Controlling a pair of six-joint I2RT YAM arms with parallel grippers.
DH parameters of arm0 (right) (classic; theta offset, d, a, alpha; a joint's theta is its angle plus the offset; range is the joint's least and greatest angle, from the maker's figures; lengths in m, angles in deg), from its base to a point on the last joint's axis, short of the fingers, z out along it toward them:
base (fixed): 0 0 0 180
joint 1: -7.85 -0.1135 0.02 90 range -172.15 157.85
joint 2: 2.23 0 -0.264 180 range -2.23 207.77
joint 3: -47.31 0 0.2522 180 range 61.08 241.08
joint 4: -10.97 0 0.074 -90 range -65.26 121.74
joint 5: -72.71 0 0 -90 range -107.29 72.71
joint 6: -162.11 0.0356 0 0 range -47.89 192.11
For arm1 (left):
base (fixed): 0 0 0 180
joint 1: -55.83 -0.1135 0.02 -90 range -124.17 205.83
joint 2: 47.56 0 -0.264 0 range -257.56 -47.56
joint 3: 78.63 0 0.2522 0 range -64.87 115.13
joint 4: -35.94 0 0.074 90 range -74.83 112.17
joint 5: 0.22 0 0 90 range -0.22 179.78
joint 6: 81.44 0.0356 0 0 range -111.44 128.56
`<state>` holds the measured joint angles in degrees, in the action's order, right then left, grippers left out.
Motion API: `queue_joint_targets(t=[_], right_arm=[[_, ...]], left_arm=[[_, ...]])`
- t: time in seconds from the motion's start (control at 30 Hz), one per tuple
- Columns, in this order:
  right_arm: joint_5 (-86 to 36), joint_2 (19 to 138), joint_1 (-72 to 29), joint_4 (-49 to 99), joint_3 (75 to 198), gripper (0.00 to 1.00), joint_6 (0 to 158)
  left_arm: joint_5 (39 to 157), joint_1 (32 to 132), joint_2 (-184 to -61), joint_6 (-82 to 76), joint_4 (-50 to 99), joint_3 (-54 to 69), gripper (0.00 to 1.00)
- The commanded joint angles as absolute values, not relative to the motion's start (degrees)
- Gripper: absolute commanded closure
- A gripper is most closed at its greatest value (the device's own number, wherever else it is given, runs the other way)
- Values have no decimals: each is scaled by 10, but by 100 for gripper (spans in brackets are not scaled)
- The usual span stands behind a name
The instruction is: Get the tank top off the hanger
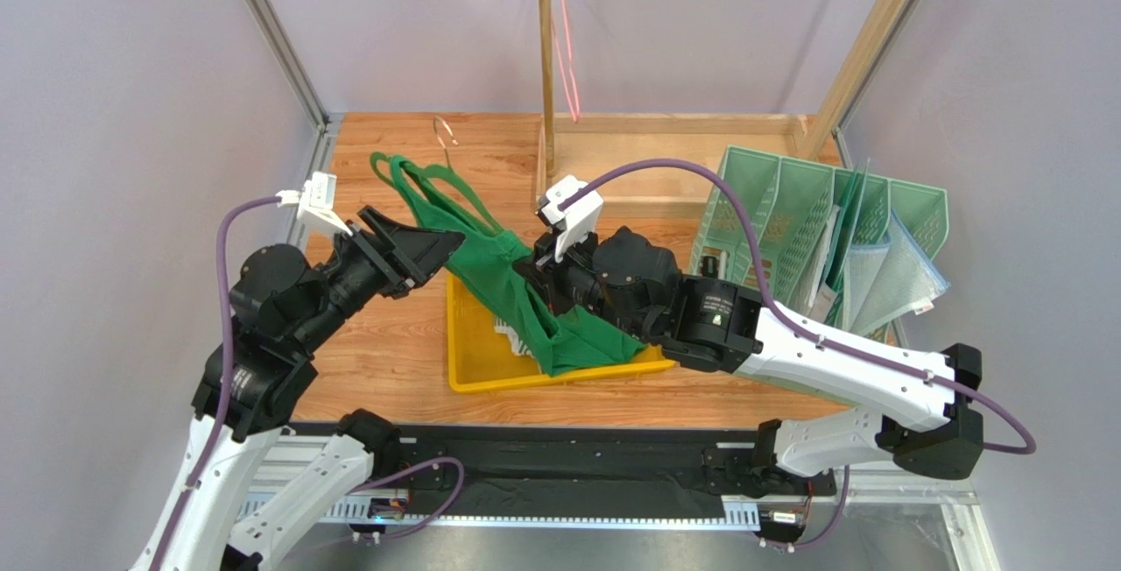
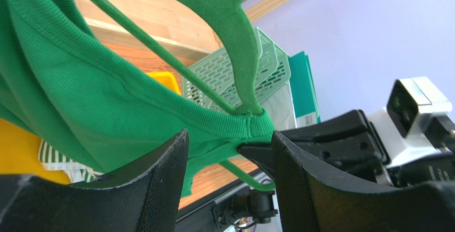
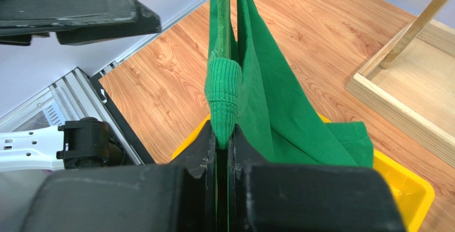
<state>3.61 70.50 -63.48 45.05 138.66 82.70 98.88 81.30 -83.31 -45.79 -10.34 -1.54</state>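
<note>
Pinching a ribbed edge of the tank top point(image 1: 494, 269), the right fingers point(image 3: 197, 157) are clamped on it at mid-frame over the yellow bin point(image 1: 474, 368). The left fingers point(image 2: 160, 184) gape, holding nothing, astride the hanger point(image 2: 235, 24); they should close on it alone so cloth slides free.
</note>
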Motion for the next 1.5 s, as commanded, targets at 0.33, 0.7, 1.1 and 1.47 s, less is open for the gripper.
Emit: queue_joint_targets(t=[0.33,0.7,1.1,1.47], right_arm=[[76,713,-672,384,1416,100,819],[85,712,-699,400,1404,100,816],[19,609,-696,464,1381,39,830],[-70,602,-673,478,1369,22,791]], left_arm=[[981,813,-889,-469,-42,-22,37],[1002,814,-911,-475,-14,-33,55],[994,813,-884,-457,-31,-41,100],[1003,813,-854,-455,-55,-37,100]])
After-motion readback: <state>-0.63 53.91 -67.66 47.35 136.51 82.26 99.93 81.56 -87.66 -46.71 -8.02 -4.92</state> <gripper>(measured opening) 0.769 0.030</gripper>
